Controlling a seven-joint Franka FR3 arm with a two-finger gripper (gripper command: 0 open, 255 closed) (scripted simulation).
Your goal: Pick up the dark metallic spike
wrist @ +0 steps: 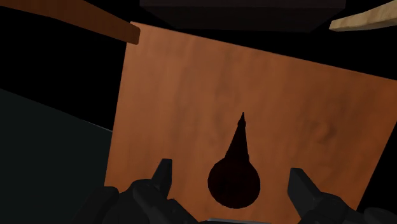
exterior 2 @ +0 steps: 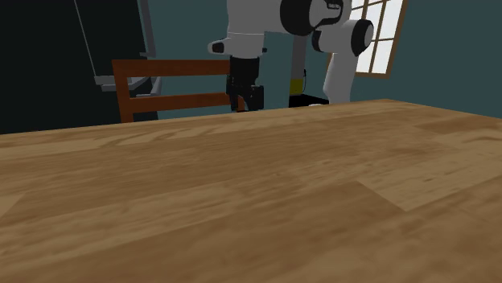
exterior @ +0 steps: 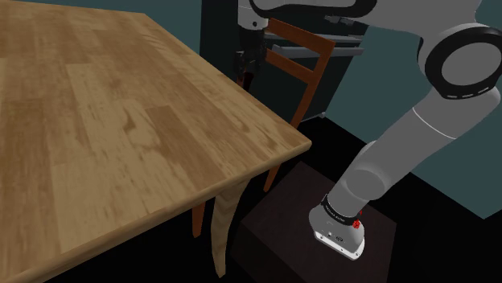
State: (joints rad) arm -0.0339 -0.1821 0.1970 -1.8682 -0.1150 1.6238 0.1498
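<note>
Gaping empty, pincer (wrist: 232, 169) flanks the spike (wrist: 235, 181) on the chair seat (wrist: 191, 95) — wrist view.

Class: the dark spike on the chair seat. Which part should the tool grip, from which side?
Grip the round bulb of the spike, descending from above: it sits between the tool's open fingers, wider than the tapering tip, which might slip.

Illumination is dim and even. The table top (exterior: 121, 129) carries a soft sheen; the window (exterior 2: 388, 40) is the brightest area. The spike (wrist: 235, 175) appears near-black against the lit chair seat (wrist: 191, 83).
</note>
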